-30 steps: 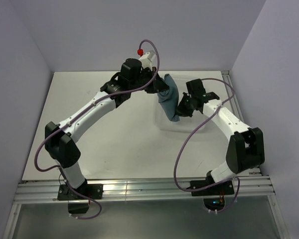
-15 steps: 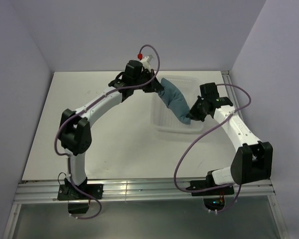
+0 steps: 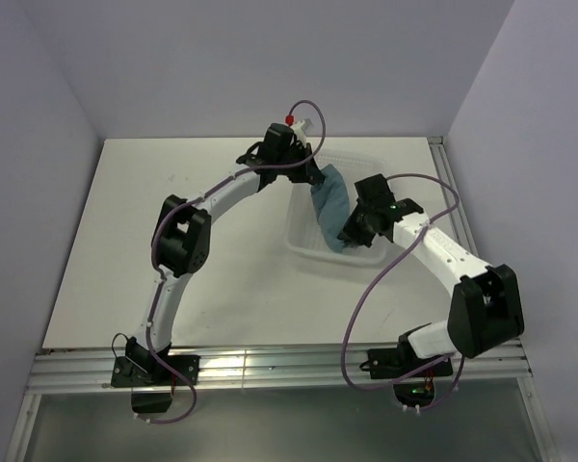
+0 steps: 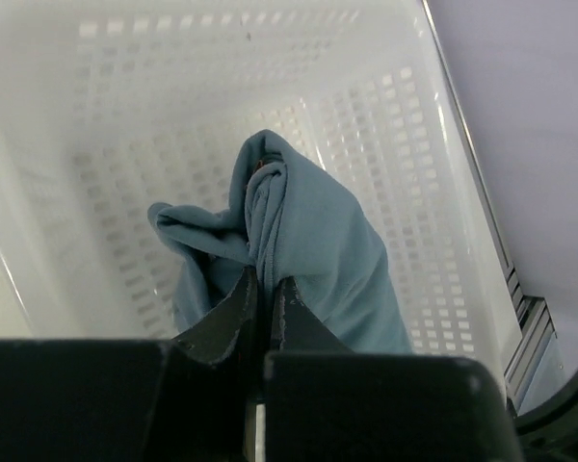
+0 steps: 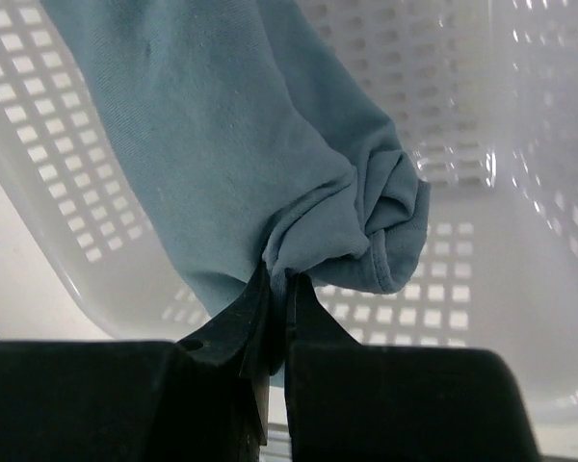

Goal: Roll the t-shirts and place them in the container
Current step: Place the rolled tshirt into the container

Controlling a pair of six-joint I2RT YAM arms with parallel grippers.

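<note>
Two grippers hold one t-shirt (image 3: pixel 329 204) by its two ends, over and partly inside the white mesh basket (image 3: pixel 303 246). The left gripper (image 4: pixel 263 281) has the far end. In the left wrist view its fingers are pressed almost together, w/ a fold of the teal cloth pinched between the tips. The right gripper (image 5: pixel 277 281) has the near end. In the right wrist view its fingers are also closed on a thin fold, just beside the bunched end where a hem shows.

The t-shirt is a loose bundle, approx. a sausage shape. In the top view it runs from the far side of the basket toward the near wall, slightly diagonal. Whether the cloth touches the basket floor, I cannot tell.

The basket stands on the white table (image 3: pixel 173 241), in the far right part, between both wrists. The left arm stretches long over the table from its base at near left. The right arm is bent, w/ the elbow out to the right side.
</note>
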